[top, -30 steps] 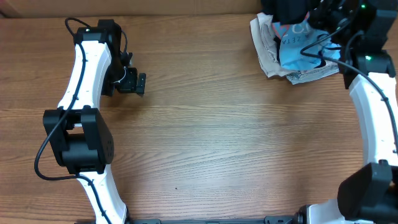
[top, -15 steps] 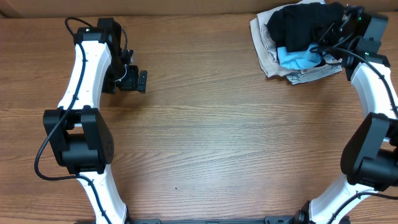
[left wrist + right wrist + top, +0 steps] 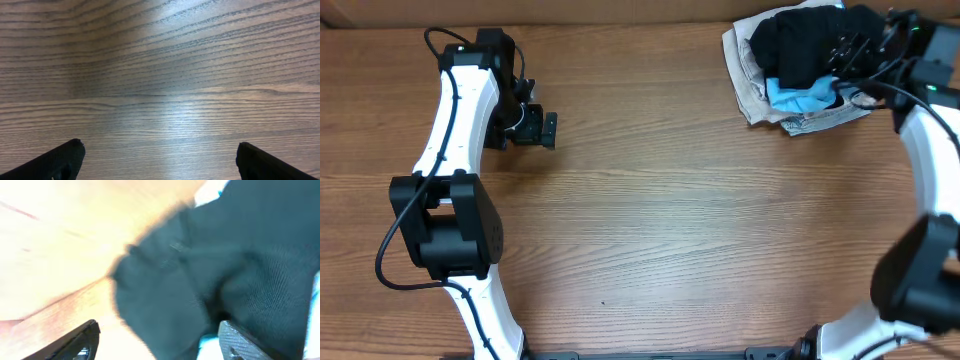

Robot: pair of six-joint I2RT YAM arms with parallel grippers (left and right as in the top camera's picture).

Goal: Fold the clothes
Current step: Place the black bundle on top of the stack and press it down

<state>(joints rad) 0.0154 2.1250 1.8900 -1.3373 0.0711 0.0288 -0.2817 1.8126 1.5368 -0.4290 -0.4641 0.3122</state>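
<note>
The clothes, a black shirt (image 3: pixel 798 42), lie bunched on top of a pile at the table's far right corner. In the right wrist view the black shirt (image 3: pixel 235 265) fills the middle and right of the picture, blurred. My right gripper (image 3: pixel 853 50) hovers at the shirt's right edge, and in its own view the right gripper (image 3: pixel 157 340) has its jaws wide apart, with the cloth lying loose between and beyond them. My left gripper (image 3: pixel 546 130) stays at the far left over bare wood. Seen from its wrist, the left gripper (image 3: pixel 160 160) is open and empty.
Under the black shirt lie a light blue garment (image 3: pixel 800 96) and a white printed cloth (image 3: pixel 748 80). The brown wooden table (image 3: pixel 660 220) spreads between both arms. A cardboard-coloured wall (image 3: pixel 600 10) runs along the far edge.
My right gripper has opened and let the black shirt go onto the pile. That arm has come down lower. The left arm has stayed still.
</note>
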